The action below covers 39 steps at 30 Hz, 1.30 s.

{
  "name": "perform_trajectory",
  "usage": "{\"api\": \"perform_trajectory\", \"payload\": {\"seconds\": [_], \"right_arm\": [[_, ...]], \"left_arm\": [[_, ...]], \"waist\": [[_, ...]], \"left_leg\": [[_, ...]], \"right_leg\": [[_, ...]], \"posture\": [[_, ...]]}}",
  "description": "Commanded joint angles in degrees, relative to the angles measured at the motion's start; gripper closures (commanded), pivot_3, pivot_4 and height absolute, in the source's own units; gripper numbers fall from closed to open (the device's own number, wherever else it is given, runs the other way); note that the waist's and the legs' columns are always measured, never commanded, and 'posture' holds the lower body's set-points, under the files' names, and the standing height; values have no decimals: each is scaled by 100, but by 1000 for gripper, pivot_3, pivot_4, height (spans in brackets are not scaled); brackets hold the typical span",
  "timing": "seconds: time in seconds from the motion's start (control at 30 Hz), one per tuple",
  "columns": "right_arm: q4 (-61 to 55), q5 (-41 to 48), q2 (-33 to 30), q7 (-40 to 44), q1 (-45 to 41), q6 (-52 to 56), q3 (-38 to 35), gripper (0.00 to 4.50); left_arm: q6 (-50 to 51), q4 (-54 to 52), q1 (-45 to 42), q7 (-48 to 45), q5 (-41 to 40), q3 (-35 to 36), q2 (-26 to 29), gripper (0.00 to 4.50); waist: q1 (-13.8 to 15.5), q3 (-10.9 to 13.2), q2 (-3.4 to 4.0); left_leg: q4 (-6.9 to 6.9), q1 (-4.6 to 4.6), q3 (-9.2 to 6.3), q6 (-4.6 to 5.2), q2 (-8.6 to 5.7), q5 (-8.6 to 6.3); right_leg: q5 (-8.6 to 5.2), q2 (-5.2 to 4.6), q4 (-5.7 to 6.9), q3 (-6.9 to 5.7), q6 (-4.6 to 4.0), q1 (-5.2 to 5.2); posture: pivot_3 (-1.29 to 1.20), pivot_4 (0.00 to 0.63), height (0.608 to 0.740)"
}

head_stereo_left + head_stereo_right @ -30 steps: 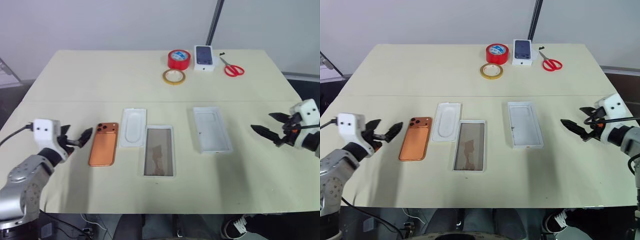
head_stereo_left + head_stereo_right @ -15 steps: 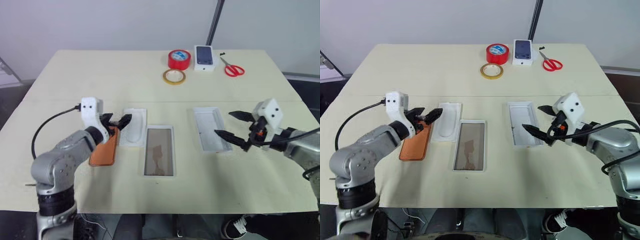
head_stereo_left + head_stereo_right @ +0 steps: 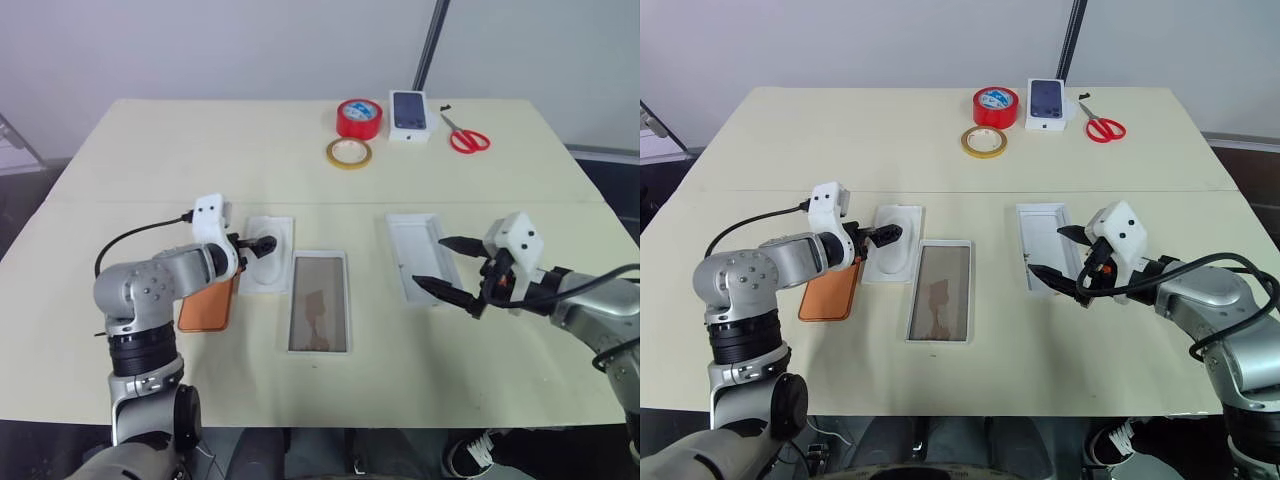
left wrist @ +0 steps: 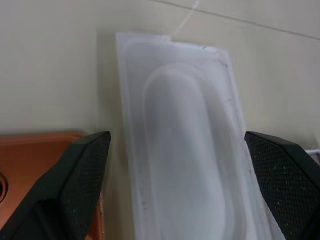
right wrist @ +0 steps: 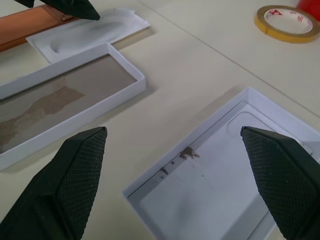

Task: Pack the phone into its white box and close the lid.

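Note:
The copper-orange phone (image 3: pixel 207 308) lies flat left of centre, its top end hidden under my left arm. The white box (image 3: pixel 318 302) with a brownish floor sits to its right. Further right lies the all-white lid (image 3: pixel 418 255), open side up. My left gripper (image 3: pixel 258 243) is open and hovers over the thin white moulded insert (image 4: pixel 185 150), with the phone's edge (image 4: pixel 30 175) beside one finger. My right gripper (image 3: pixel 432 262) is open over the lid's near right part (image 5: pixel 225 185), with nothing between its fingers.
At the table's far side stand a red tape roll (image 3: pixel 358 118), a yellow tape ring (image 3: pixel 347 153), a small white box with a phone picture (image 3: pixel 408 115) and red scissors (image 3: pixel 465 135). The white moulded insert (image 3: pixel 268 262) lies between the phone and the white box.
My left gripper swung right from beside the phone's left edge to above the insert. My right gripper came in from the table's right side to over the lid. Both stayed open.

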Motion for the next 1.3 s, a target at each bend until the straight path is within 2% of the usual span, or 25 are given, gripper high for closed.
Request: {"api": "perform_trajectory", "payload": {"seconds": [0.03,0.33,0.43,0.67,0.8,1.0,1.1,1.3], "right_arm": [[-352,173,2,-25,17,-2,-190,32],[-1111,758,-405,648,324,109,-62,32],[-1339,761,-463,770,326,59,211,0],[-1377,169,-488,730,221,-237,1033,0],[-1403,-205,-578,729,154,-352,1378,0],[-1443,-911,-564,657,-185,-361,2301,0],[-1366,-1259,-419,601,-477,-324,2830,0],[-1305,-1428,158,495,-1004,-111,3462,0]], "left_arm": [[16,116,-136,-100,163,-102,29,0],[533,323,-267,-179,198,238,-204,0],[577,369,-295,-184,287,335,-223,836],[575,433,-374,-154,514,456,-285,4444],[571,386,-432,-170,525,678,-366,4444],[664,289,-612,-187,397,1435,-625,4444],[726,256,-706,-210,344,1851,-663,4444],[719,171,-764,-374,362,1902,-342,4444]], "waist": [[0,0,0],[1,-1,-2],[1,-1,-2],[16,-1,-3],[5,-1,-4],[1,0,-6],[-9,0,-6],[-6,3,-11]], "left_leg": [[0,1,0,0,0,0],[0,1,0,0,-1,0],[1,2,0,0,-1,0],[4,0,-2,0,-2,0],[4,0,-2,0,-2,0],[4,0,-4,-1,-1,1],[2,0,-4,-9,-1,5],[2,0,-5,-31,0,17]], "right_leg": [[0,0,0,0,0,0],[0,-1,-1,0,1,2],[0,0,-1,0,1,3],[0,-3,-1,-1,1,2],[0,-3,-1,-1,1,2],[0,-3,-1,-3,1,0],[0,-3,-1,-3,1,-1],[0,-3,-1,-5,1,-2]], "posture": [[0,150,740],[0,150,740],[0,150,740],[0,150,740],[0,150,740],[0,150,740],[0,150,740],[0,150,740]]}}
